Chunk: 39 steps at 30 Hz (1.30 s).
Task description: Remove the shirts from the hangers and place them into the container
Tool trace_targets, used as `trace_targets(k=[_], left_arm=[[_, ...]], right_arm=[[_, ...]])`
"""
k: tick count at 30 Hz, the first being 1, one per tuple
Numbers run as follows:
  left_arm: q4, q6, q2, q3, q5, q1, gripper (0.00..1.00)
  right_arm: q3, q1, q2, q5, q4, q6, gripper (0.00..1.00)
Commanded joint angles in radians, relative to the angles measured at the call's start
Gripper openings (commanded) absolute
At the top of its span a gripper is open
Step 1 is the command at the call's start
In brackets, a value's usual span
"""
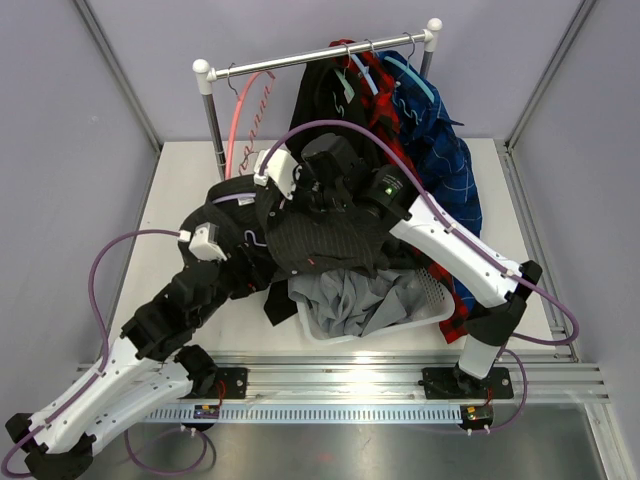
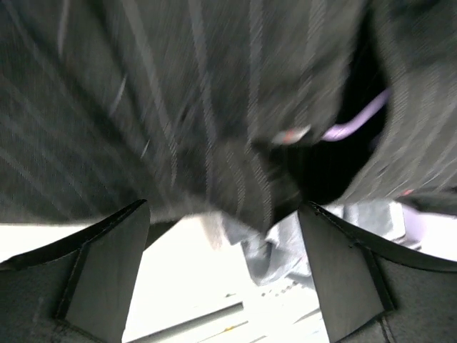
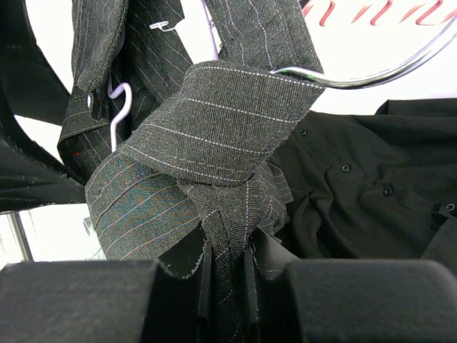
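With the right gripper (image 3: 227, 275) pinched narrow on the dark shirt (image 3: 214, 128), which drapes over both arms partly above the basket (image 1: 436, 295), and the left gripper (image 2: 225, 257) wide and empty beneath it, the purple hanger (image 3: 118, 107), apparently caught in the cloth, could drop in too.

**Shirts, hangers and container**
1 grey shirt (image 1: 350, 300) is seen crumpled in the white mesh container (image 1: 432, 290). A charcoal pinstriped shirt (image 1: 325, 240) is held bunched just above it, with a purple hanger (image 3: 113, 132) caught in its folds (the hook and part of the bar are seen). 3 shirts are hung on the rail (image 1: 300, 58): black (image 1: 320, 95), red plaid (image 1: 385, 100) and blue plaid (image 1: 440, 160). 1 pink hanger (image 1: 236, 130) is hung bare.
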Motion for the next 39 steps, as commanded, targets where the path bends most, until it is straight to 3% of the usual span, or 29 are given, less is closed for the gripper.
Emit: trace_targets(k=[1,5,9,13,15,16,18,30,39], left_arm=[[0.146,-0.002,-0.003,0.008,-0.082,0.001,0.86],[0.167,0.024,-0.024,-0.005,-0.115,0.001,0.78],[0.156,0.038,-0.027,-0.015,-0.159,0.001,0.63],[0.141,0.052,-0.021,-0.026,-0.202,0.001,0.32],[0.135,0.07,-0.023,-0.031,-0.218,0.001,0.23],[0.121,0.078,-0.024,-0.031,-0.239,0.001,0.11],[0.101,0.103,-0.036,-0.022,-0.268,0.001,0.0],[-0.216,0.391,-0.164,0.264,-0.679,0.001,0.0],[-0.387,0.434,-0.063,0.328,-0.816,0.001,0.0]], right_arm=[[-0.007,0.0,-0.071,0.0,0.094,0.026,0.0],[-0.029,0.0,-0.079,-0.006,0.099,0.02,0.0],[-0.032,0.001,-0.085,-0.02,0.096,0.02,0.0],[-0.018,0.001,-0.099,-0.027,0.088,0.01,0.0],[-0.016,0.0,-0.109,-0.02,0.085,-0.01,0.0],[-0.016,0.001,-0.112,-0.017,0.082,-0.019,0.0],[-0.013,0.0,-0.125,-0.015,0.068,-0.046,0.0],[0.008,0.0,-0.137,0.092,-0.05,-0.47,0.0],[0.216,-0.009,-0.105,-0.065,-0.121,-0.452,0.0]])
